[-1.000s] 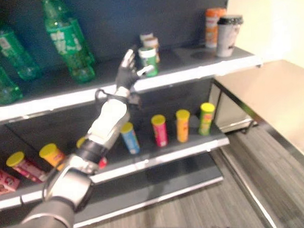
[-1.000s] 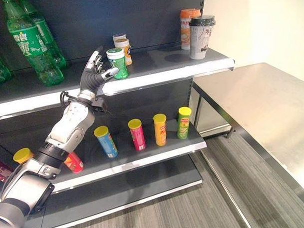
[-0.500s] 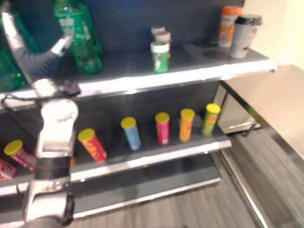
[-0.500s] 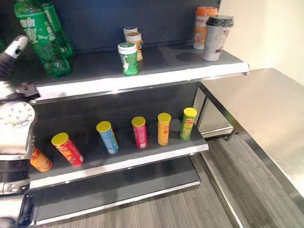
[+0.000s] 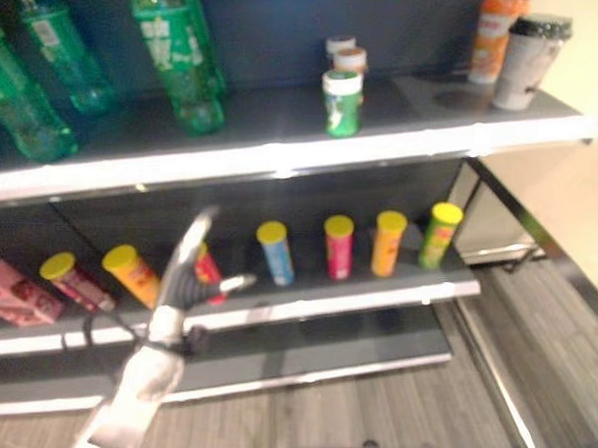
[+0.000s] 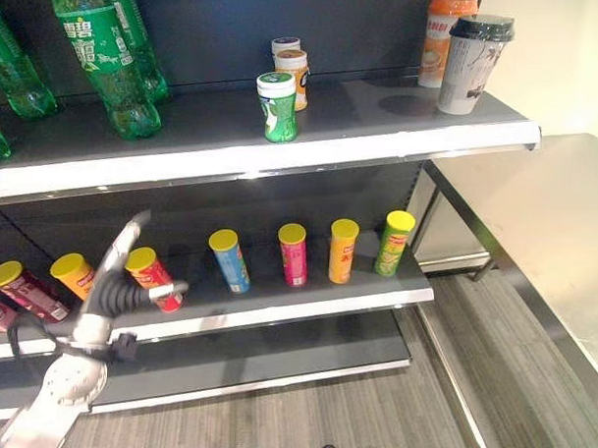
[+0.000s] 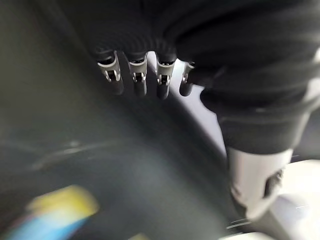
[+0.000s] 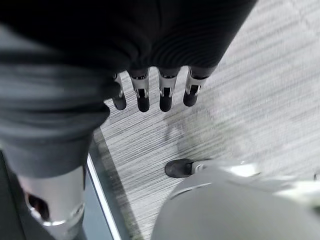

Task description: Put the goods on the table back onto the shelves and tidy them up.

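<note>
By the lower shelf's (image 6: 306, 305) front edge the left hand (image 6: 115, 281) hangs empty, fingers straight, just before the red can (image 6: 154, 278). The right hand (image 8: 150, 95) hangs over the floor, fingers relaxed, holding nothing. Farther back, on the top shelf (image 6: 282, 155), the green can (image 6: 277, 106) stands upright near the front edge. The desk (image 6: 534, 232) at right looks bare, so stocking seems done; next, I judge, comes tidying the cans.

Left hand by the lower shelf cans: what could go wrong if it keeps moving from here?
The left hand is open, empty and close in front of the red can, which stands upright, as does the orange can beside it. A sweep sideways could knock either over or roll them off the lower shelf. The green can stands near the upper shelf's front edge, so raising the arm past it could tip it off.
</note>
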You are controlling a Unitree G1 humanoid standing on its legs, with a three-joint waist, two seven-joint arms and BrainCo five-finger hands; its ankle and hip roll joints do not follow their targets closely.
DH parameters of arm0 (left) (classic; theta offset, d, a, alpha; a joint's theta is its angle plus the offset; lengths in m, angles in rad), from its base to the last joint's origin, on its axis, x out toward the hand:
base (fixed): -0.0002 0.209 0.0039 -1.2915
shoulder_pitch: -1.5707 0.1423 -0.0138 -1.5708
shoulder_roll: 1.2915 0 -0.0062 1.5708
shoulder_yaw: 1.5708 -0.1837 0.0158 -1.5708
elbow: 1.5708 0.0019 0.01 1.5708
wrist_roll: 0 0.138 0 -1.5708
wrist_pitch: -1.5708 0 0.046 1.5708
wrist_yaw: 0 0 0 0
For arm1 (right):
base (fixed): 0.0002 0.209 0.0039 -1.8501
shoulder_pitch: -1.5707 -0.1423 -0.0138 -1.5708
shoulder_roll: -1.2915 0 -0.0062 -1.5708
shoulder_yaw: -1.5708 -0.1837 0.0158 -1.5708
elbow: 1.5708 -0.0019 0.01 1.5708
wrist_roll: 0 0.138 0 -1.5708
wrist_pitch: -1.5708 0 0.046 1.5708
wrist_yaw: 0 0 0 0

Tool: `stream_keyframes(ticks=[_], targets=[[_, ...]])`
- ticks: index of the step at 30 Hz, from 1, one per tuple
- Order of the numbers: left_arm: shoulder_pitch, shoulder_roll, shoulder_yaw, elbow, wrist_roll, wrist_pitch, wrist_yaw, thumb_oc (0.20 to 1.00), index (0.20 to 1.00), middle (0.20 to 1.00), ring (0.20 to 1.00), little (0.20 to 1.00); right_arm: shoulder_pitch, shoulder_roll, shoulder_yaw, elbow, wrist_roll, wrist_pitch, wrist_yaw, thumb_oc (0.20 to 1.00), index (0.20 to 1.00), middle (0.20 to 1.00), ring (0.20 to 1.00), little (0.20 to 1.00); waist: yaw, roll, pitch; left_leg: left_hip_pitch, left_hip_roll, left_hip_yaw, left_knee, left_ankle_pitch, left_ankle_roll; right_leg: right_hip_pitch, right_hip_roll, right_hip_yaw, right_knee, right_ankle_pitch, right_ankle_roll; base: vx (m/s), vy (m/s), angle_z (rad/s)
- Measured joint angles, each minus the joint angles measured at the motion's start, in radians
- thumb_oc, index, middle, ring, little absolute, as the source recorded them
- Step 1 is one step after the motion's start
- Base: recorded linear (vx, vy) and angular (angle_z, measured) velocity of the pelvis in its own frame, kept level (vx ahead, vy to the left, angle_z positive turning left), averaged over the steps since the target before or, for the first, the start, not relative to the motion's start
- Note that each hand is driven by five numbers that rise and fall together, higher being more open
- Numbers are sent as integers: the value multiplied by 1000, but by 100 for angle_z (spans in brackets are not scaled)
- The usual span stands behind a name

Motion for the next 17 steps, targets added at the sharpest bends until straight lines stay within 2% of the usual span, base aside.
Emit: stream_keyframes(ticks=[2, 3, 4, 5, 6, 9, 12, 17], targets=[[17, -74, 26, 479, -58, 82, -7, 1000, 1000, 1000, 1000, 1000, -15, 10, -43, 33, 38, 1, 0, 1000, 1000, 1000, 1000, 1000, 28, -25, 11, -7, 8, -18, 0, 3, -5, 0, 5, -21, -1, -8, -5, -50, 26, 28], [19, -81, 23, 555, -59, 114, -8, 1000, 1000, 1000, 1000, 1000, -17, 11, -39, 34, 38, 0, 0, 1000, 1000, 1000, 1000, 1000, 39, -33, 16, -7, 8, -21, 0, 4, -4, 0, 5, -23, -1, -9, -5, -56, 27, 14], [7, -110, 35, 691, -56, 98, 6, 1000, 1000, 1000, 1000, 1000, -23, 14, -26, 35, 38, 0, -2, 1000, 1000, 1000, 1000, 1000, 48, -42, 18, -12, 8, -26, 1, 8, -4, -2, 4, -30, 0, -9, -5, -33, 20, 12], [-31, -128, 48, 797, -62, 119, 14, 1000, 1000, 1000, 1000, 1000, -26, 14, -24, 35, 38, 0, -4, 1000, 1000, 1000, 1000, 1000, 52, -43, 19, -13, 6, -28, 2, 9, -3, -2, 3, -31, 0, -9, -5, -26, 20, 10], [-58, -172, 65, 981, -84, 148, 27, 1000, 1000, 1000, 1000, 1000, -37, 24, -22, 35, 37, -1, -9, 1000, 1000, 1000, 1000, 1000, 53, -46, 20, -13, 4, -28, 6, 10, -2, -2, 1, -33, 0, -9, -6, -26, 18, 4], [-83, -263, 59, 1181, -129, 175, 24, 1000, 1000, 1000, 1000, 1000, -55, 39, 7, 34, 37, -2, -10, 1000, 1000, 1000, 1000, 1000, 56, -63, 23, -14, 0, -30, 7, 10, -2, -1, -3, -35, 0, -10, -6, -20, 12, 4], [-91, -317, 23, 1223, -138, 184, -8, 1000, 1000, 1000, 1000, 1000, -55, 42, 16, 33, 35, -1, -8, 1000, 1000, 1000, 1000, 1000, 56, -63, 22, -13, -2, -30, 6, 10, -2, -1, -5, -35, 1, -7, -10, -12, 7, 0], [-149, -346, 83, 1297, -286, 196, -90, 1000, 1000, 1000, 1000, 1000, -42, 38, 54, 25, 11, 3, 9, 1000, 1000, 1000, 1000, 1000, 34, -50, 8, -12, 0, -28, 6, 7, -5, 0, -4, -34, 2, -4, -16, 0, 0, 0]])
